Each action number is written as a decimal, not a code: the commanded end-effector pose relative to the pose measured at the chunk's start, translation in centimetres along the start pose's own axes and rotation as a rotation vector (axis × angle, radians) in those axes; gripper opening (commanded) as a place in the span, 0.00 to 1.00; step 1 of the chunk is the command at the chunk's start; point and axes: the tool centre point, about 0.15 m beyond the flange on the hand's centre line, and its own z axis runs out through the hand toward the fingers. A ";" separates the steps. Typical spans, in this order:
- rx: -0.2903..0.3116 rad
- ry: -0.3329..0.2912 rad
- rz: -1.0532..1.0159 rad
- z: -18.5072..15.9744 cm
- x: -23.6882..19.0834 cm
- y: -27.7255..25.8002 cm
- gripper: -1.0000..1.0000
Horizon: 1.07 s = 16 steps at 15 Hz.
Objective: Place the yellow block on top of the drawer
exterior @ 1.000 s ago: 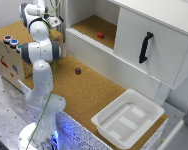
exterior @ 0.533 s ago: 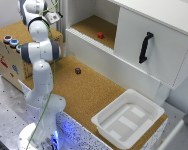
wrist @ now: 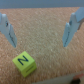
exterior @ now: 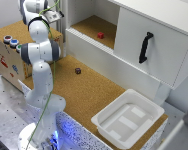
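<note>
Yellow block (wrist: 23, 63) on cork surface (wrist: 42, 27), outside spread fingers of open hand (wrist: 41, 37); room all round.

The arm (exterior: 40, 55) stands at the exterior view's left, its base on the perforated table (exterior: 9, 107). Behind it sits a box (exterior: 11, 55) with 2 small pots (exterior: 10, 41) on its top. A cork surface (exterior: 89, 92) spreads toward the exterior view's right, with 1 small cube (exterior: 78, 71) lying on it. A tray (exterior: 128, 117) rests at its near right corner. Behind stands the cabinet (exterior: 139, 35); 1 small block (exterior: 100, 35) lies in its open compartment, left of the door handle (exterior: 145, 47). In the wrist view, the lettered block (wrist: 24, 62) lies on cork, near the gripper (wrist: 42, 30) fingers.
</note>
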 end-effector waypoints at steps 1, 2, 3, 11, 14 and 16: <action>-0.048 0.014 0.296 0.3 -7.7 0.8 1.00; -0.064 0.000 0.374 0.5 -9.3 1.1 1.00; -0.071 0.007 0.452 0.8 -11.1 1.4 1.00; -0.078 -0.014 0.718 6.9 -21.6 5.4 1.00; -0.091 -0.004 0.697 8.6 -24.3 7.6 1.00; -0.092 -0.004 0.651 10.1 -25.1 9.3 1.00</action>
